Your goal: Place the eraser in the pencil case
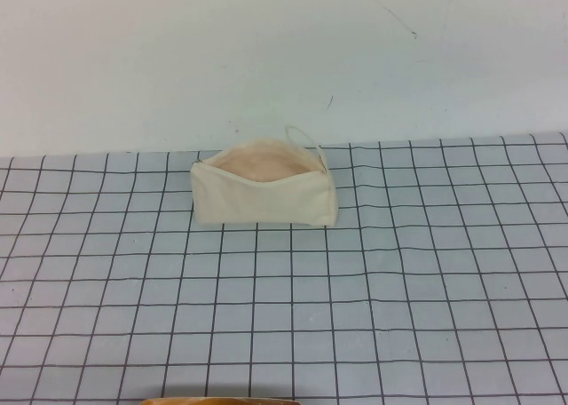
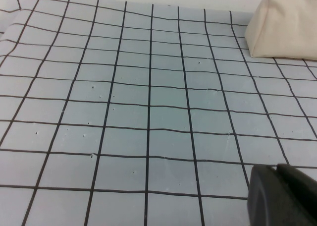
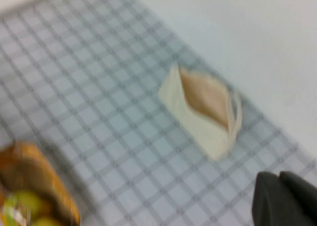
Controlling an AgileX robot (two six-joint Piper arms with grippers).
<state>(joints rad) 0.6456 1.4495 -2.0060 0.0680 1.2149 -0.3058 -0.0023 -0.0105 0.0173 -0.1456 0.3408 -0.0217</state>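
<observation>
The pencil case (image 1: 264,188) is a cream-white fabric pouch standing on the grid mat at the back middle. Its mouth is open upward and shows the pinkish-beige lining, with a thin white cord loop (image 1: 305,142) at its right end. It also shows in the left wrist view (image 2: 285,24) and the right wrist view (image 3: 203,109). The eraser is not in view in any frame. My left gripper (image 2: 277,169) is shut and empty, low over the mat and well short of the pouch. My right gripper (image 3: 279,175) is shut and empty, high above the mat and apart from the pouch. Neither gripper shows in the high view.
The grid-lined grey mat (image 1: 399,289) covers the table up to a white wall behind. An orange-brown object (image 3: 34,181) holding yellow-green things sits near the robot's side of the mat; its rim (image 1: 222,400) shows at the bottom of the high view.
</observation>
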